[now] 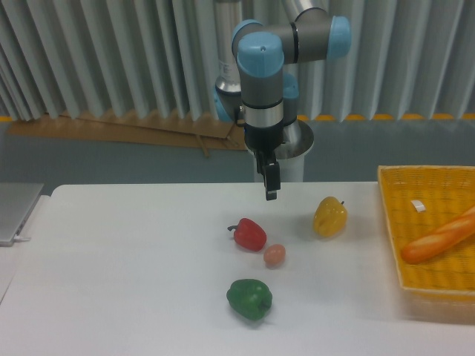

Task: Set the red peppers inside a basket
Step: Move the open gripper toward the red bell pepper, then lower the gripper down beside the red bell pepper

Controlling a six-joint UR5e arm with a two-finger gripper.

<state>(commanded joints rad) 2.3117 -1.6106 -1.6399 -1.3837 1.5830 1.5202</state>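
Note:
A glossy red pepper (pixel 250 234) with a short dark stem lies on the white table near its middle. The yellow woven basket (pixel 427 204) stands at the right edge, far from the pepper. My gripper (pixel 270 194) hangs in the air above the table, behind the red pepper and slightly to its right, holding nothing. Its dark fingers point down and look edge-on, so their gap is hidden.
A small pinkish-orange ball (pixel 274 255) sits right beside the red pepper. A green pepper (pixel 249 299) lies nearer the front, a yellow pepper (pixel 329 216) to the right. A bread loaf (pixel 439 237) lies in the basket. A grey device (pixel 15 211) sits at the left edge.

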